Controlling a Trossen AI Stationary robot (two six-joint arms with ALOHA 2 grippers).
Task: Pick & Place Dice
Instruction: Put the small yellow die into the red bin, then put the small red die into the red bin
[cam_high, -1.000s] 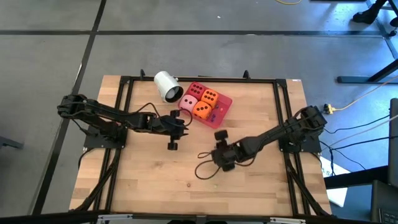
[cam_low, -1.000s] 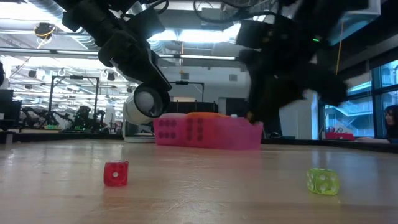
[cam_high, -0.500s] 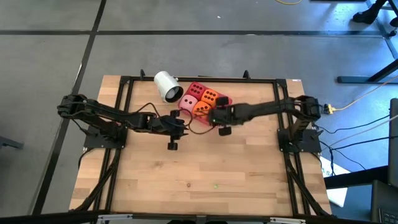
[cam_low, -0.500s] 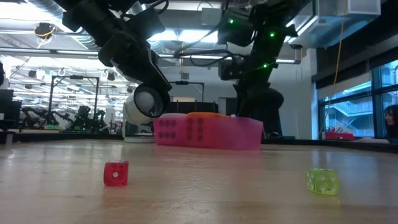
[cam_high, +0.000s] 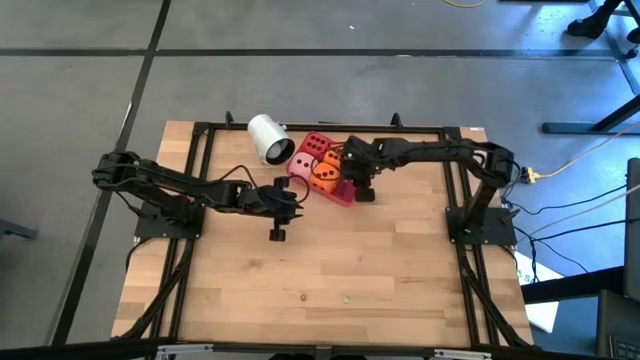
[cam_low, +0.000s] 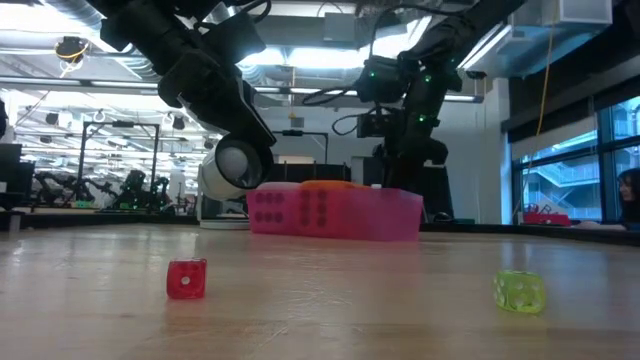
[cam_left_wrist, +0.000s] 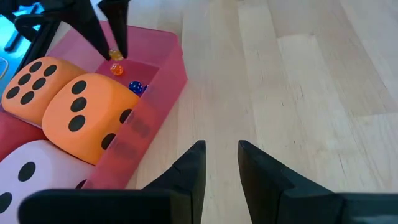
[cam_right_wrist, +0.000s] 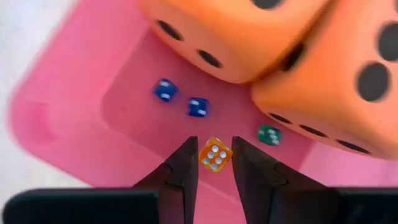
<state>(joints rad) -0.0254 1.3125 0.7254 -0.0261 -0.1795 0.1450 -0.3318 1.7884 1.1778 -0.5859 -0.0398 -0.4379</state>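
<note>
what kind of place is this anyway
Probably a robotics lab or workshop: a wooden table in a black frame on grey concrete floor, more robot rigs in the room behind, exposed ceiling ducts and strip lights.

- In the high view the right gripper (cam_high: 357, 178) covers the open end of the red-pink rectangular plastic tray (cam_high: 335, 193), so the tiny dice inside don't show there.
- The pale pink soft cube with dark pips (cam_left_wrist: 25, 180) is cut off at 8 o'clock in the left wrist view.
- Both big orange soft cubes (cam_right_wrist: 348, 81) run off the right wrist view around 12 to 2 o'clock.
</note>
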